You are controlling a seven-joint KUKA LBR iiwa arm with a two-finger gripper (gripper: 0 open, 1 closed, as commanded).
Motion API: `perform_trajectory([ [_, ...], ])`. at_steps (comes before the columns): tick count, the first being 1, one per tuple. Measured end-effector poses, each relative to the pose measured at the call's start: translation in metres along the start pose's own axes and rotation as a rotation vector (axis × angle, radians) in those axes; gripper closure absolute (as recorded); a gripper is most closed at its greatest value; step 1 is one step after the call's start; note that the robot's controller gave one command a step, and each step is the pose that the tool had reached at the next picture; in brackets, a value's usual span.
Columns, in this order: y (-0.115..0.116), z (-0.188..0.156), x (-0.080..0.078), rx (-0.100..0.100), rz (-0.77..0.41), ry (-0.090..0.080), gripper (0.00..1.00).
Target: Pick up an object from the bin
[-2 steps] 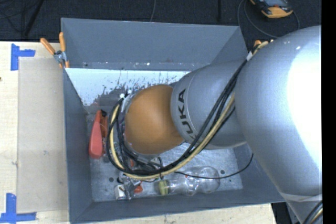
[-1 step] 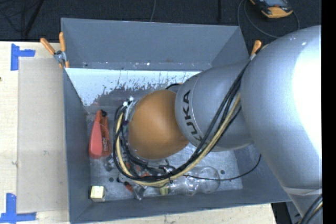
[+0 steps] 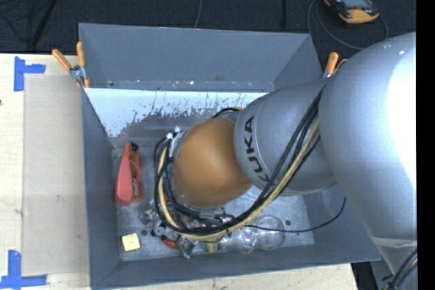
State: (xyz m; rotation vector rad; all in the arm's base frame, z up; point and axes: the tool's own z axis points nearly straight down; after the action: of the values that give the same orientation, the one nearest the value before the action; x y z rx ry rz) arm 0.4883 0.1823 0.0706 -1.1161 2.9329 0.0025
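A red tool with a dark tip [image 3: 128,176] lies lengthwise along the left side of the bin floor. Near the front left corner sits a small yellow block [image 3: 130,242]. A cluster of small dark and orange bits [image 3: 165,230] lies at the front, right under the edge of the arm's orange dome. Right of it, a clear crumpled plastic piece [image 3: 262,238] rests against the front wall.
The arm comes in from the right, and its orange dome and looping cables hang over the middle of the bin, covering the floor there. The back slope of the bin is plain grey, with a scraped white strip below it.
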Motion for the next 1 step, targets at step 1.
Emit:
perform_trajectory([
  [1,-0.0409,-0.0002,-0.0148,-0.001,0.333,0.002,1.0],
])
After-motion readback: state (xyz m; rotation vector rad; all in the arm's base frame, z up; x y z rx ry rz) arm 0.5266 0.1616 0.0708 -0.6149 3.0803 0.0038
